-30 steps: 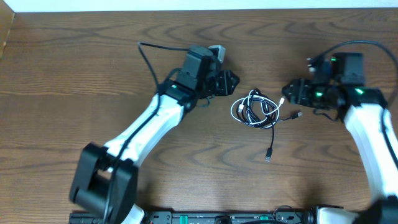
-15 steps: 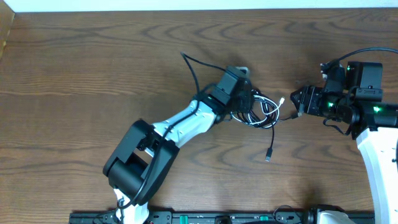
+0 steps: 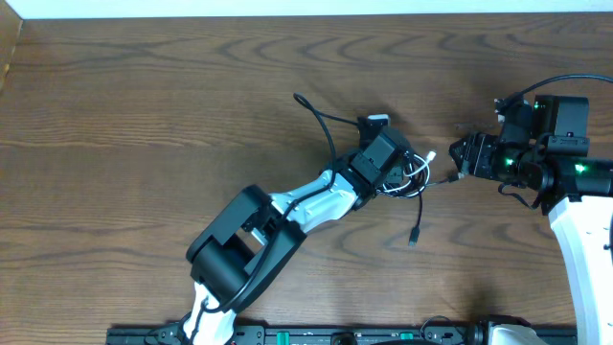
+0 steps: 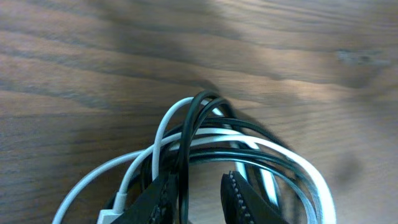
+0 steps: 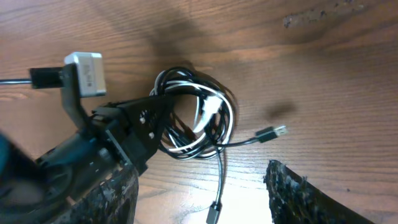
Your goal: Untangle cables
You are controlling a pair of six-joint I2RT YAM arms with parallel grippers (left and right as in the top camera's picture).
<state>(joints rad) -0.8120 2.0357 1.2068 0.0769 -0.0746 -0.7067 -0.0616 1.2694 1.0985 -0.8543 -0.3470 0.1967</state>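
The black cable [image 4: 199,118] and white cable [image 4: 292,158] lie coiled together in one small bundle [image 3: 420,174] on the wooden table. My left gripper [image 4: 198,202] sits over the bundle's left side, jaws slightly apart, with a black strand between the fingers against the left one. In the overhead view it [image 3: 400,172] covers part of the coil. My right gripper [image 5: 205,199] is wide open just right of the bundle [image 5: 199,118], and a black plug [image 5: 214,213] lies on the table between its fingers. A second black plug [image 5: 272,132] points right. The black tail [image 3: 419,216] runs toward the table's front.
The wooden table [image 3: 144,115] stretches to the left and back. The left arm [image 3: 306,206] crosses the middle diagonally, with its own thick black wire [image 3: 321,120] looping behind it. The right arm [image 3: 584,220] stands at the right edge.
My left arm has swung right and come down onto the cable bundle. My right gripper moved a little away from the bundle a second ago and has stayed still since.
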